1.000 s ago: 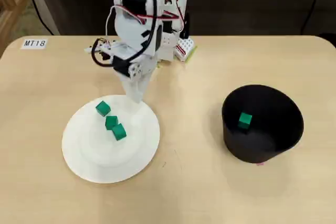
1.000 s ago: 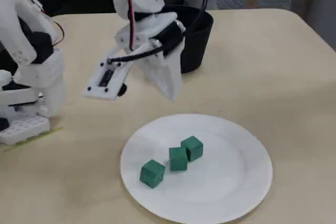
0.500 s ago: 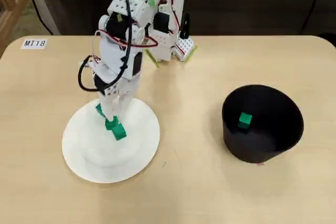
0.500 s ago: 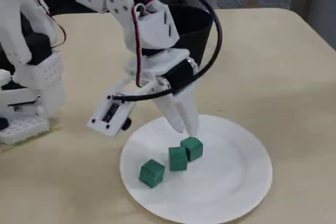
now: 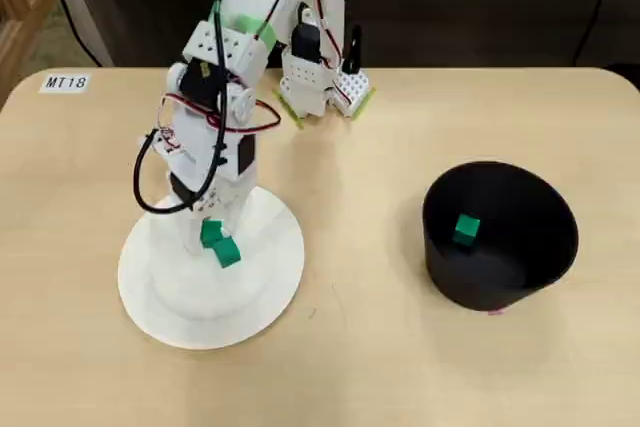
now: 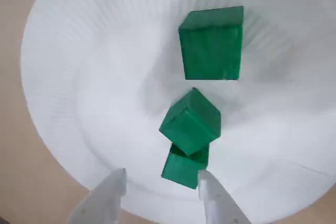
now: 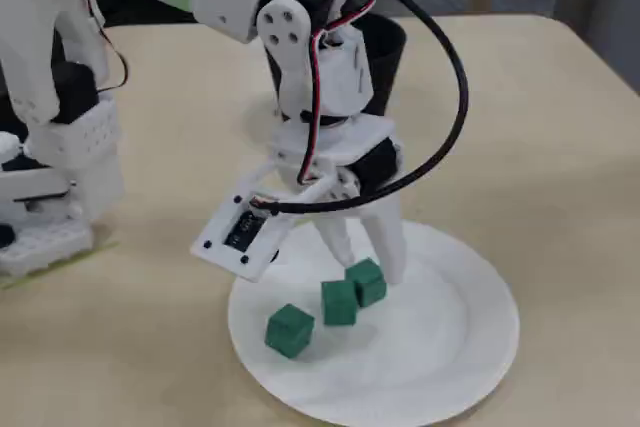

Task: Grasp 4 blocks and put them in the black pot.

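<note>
Three green blocks lie on a white plate [image 7: 450, 347]: one at the left [image 7: 291, 330], one in the middle [image 7: 340, 302], one at the right [image 7: 367, 281]. My gripper [image 7: 371, 271] stands open over the right one, a finger on each side. In the wrist view that block [image 6: 184, 166] sits between my fingers [image 6: 212, 195], close to the right one, under the tilted middle block [image 6: 190, 121]; the third block [image 6: 211, 43] lies beyond. Overhead, the arm hides one block on the plate. The black pot [image 5: 520, 277] stands at the right, with one green block [image 5: 466, 230] inside.
The arm's base [image 5: 315, 82] stands at the table's far edge in the overhead view. A label reading MT18 [image 5: 66, 82] lies at the far left corner. A stretch of bare table separates the plate [image 5: 260, 297] from the pot.
The gripper came down from above the plate's edge onto the plate and reached the blocks. Its fingers spread apart around the right block. The blocks have not moved.
</note>
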{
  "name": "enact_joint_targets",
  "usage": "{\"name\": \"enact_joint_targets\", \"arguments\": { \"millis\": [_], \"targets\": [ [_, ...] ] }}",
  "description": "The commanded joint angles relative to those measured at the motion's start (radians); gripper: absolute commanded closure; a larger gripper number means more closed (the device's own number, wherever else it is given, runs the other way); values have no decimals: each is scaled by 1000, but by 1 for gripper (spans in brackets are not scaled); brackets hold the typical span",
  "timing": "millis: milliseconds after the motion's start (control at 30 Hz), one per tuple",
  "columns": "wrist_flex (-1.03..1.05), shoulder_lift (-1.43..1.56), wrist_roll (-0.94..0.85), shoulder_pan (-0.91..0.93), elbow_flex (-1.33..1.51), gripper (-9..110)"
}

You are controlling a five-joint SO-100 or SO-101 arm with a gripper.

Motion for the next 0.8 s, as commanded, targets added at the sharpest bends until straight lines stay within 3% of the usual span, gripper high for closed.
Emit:
{"name": "enact_joint_targets", "arguments": {
  "millis": [0,333,767],
  "targets": [
    [67,5,-14,-17,-81,80],
    [137,-29,8,-44,-95,80],
    [43,-106,28,-60,-95,82]
  ]
}}
